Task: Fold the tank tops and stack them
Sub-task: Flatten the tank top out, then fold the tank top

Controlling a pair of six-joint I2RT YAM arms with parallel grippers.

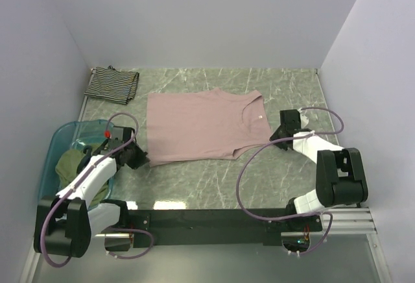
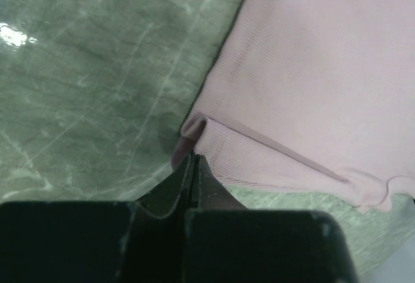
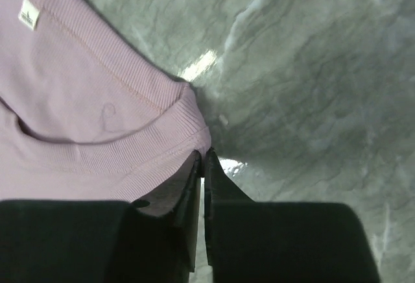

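Observation:
The dusty pink tank top [image 1: 201,127] lies spread flat in the middle of the table, neckline toward the right. My left gripper [image 1: 141,159] is at its near left corner, and in the left wrist view the gripper [image 2: 194,159] is shut on the folded hem corner of the pink cloth [image 2: 311,88]. My right gripper [image 1: 275,134] is at the near shoulder strap; its jaws [image 3: 203,156] are shut on the ribbed strap edge [image 3: 84,101]. The striped tank top [image 1: 111,84] lies folded at the far left corner. The olive-green tank top [image 1: 71,166] sits bunched in the tub.
A translucent blue tub [image 1: 61,137] stands at the left edge beside the left arm. White walls close in the table on the left, back and right. Purple cables loop over both arms. A small white label [image 3: 28,13] is sewn inside the neckline.

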